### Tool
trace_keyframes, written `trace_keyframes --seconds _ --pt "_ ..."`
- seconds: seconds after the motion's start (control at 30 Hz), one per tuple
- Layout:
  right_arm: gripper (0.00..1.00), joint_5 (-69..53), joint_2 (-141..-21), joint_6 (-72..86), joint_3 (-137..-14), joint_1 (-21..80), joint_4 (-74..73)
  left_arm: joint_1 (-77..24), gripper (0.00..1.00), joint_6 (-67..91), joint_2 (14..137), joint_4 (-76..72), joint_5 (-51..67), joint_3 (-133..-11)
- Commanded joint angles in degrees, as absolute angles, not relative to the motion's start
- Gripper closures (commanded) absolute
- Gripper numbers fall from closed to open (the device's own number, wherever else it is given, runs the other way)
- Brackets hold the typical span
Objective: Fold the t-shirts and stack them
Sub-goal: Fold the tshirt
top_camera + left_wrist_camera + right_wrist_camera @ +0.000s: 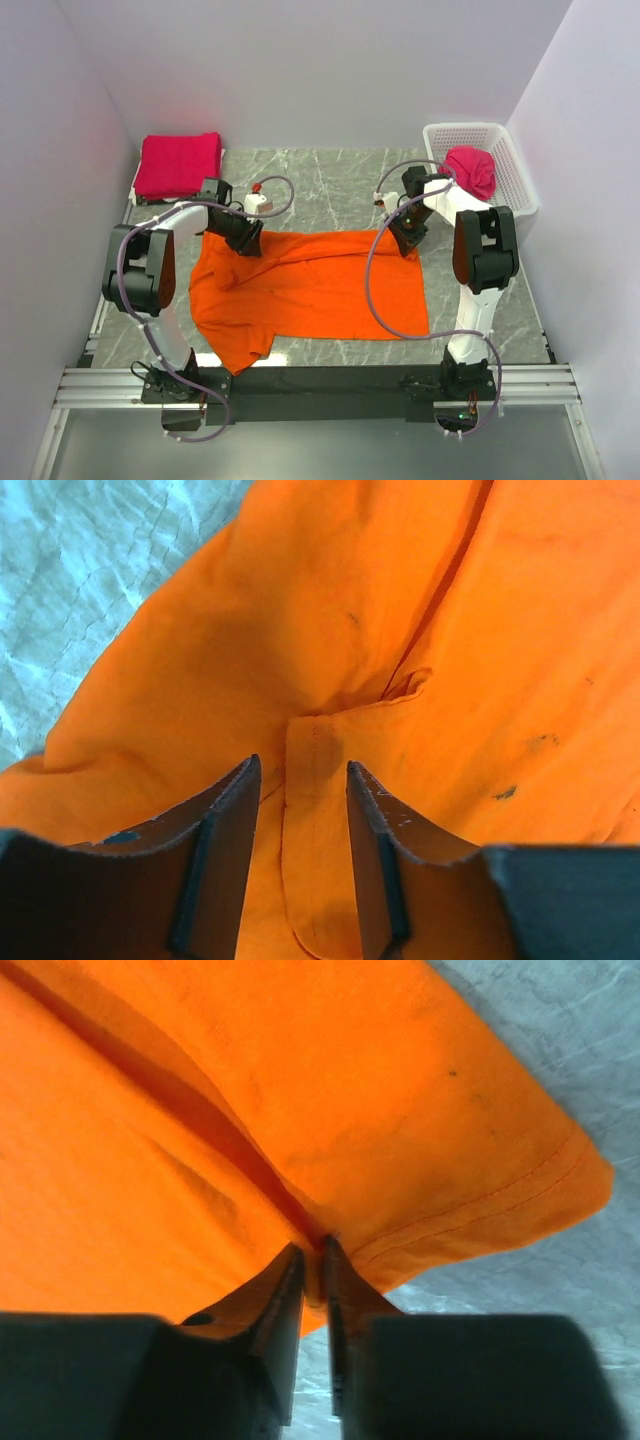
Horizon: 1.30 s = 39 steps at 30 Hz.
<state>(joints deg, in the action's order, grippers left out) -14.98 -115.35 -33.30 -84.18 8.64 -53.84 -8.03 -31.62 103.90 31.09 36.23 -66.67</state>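
Orange shirt (320,290) lies spread mid-frame on the desk (330,185), its long axis running left to right, and we sit at both ends of its upper edge: right tool (312,1252) pinched onto the hem, left tool (300,775) half open astride a fold, not gripping.

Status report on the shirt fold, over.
Right gripper pinching orange t-shirt hem. Left gripper open, astride a fold. Shirt spread on table, nothing lying on it.
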Motion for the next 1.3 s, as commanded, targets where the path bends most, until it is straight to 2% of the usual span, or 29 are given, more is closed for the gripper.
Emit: trace_keyframes --seconds 0.0,0.1,0.23,0.4,0.57,0.6,0.63,0.83,1.1,1.27 --pt "0.84 -13.8 -112.8 -34.8 -83.9 9.1 -52.7 -8.9 0.56 -30.2 104.4 29.6 38.1 -68.4" --pt "0.92 -13.4 -112.1 -35.2 -83.8 9.1 -52.9 -9.2 0.6 -29.6 105.4 29.5 38.4 -68.9" --pt "0.95 -13.2 -111.9 -35.4 -83.8 9.2 -53.1 -9.8 0.64 -30.1 106.7 30.2 38.4 -69.9" --pt "1.0 -13.4 -112.1 -35.2 -83.8 9.1 -53.2 -10.5 0.62 -29.8 107.3 29.4 37.6 -69.4" --pt "1.0 -13.5 -112.0 -34.8 -83.7 9.1 -53.0 -10.7 0.85 -30.7 105.6 31.6 39.2 -69.5" --pt "1.0 -13.5 -111.9 -34.9 -83.4 9.1 -52.8 -10.7 0.95 -31.7 104.7 32.0 39.5 -69.3" --pt "1.0 -13.5 -111.7 -35.2 -83.2 9.1 -52.7 -10.7 0.99 -32.4 102.7 32.5 39.8 -68.5" --pt "1.0 -13.6 -109.7 -36.7 -81.9 9.1 -52.5 -10.8 0.99 -37.9 95.0 39.5 41.8 -65.1" --pt "1.0 -11.2 -106.9 -39.8 -78.0 9.0 -50.7 -11.6 0.99 -43.1 92.2 44.4 41.6 -59.5" --pt "0.93 -10.5 -104.9 -41.6 -75.4 9.0 -49.4 -13.2 0.99 -44.1 91.0 44.6 42.2 -55.5"
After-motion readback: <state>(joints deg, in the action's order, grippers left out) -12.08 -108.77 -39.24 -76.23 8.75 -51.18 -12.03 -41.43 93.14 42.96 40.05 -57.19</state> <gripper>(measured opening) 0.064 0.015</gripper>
